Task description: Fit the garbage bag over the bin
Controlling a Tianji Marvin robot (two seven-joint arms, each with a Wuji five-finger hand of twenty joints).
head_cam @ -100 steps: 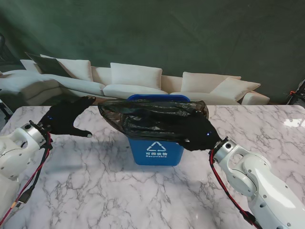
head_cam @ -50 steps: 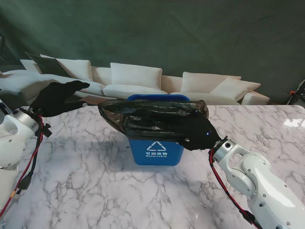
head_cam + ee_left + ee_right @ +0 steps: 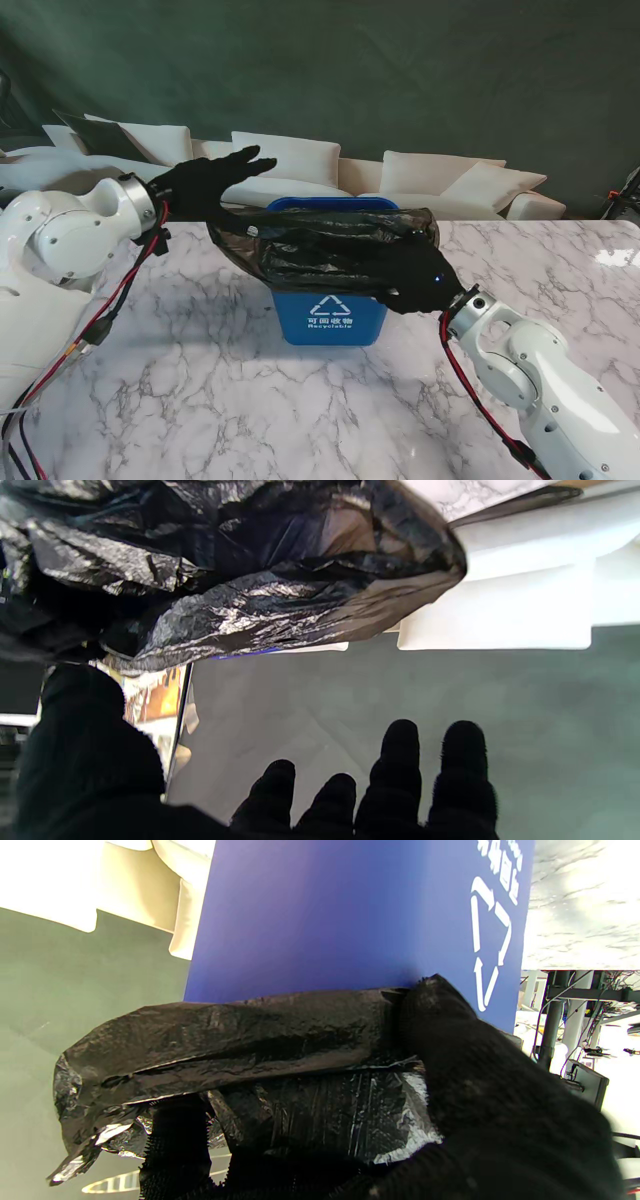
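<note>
Gripping garbage bag (image 3: 320,245) over bin (image 3: 330,318) (right hand (image 3: 418,285)).

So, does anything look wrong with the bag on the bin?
Yes. The garbage bag sits bunched and crumpled across the blue bin, not pulled down its walls; the left side hangs loose past the rim.

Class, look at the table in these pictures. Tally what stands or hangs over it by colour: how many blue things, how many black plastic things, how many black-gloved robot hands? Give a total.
Blue: 1, the bin
Black plastic: 1, the garbage bag
Black-gloved: 2, the left hand and the right hand
Total: 4
</note>
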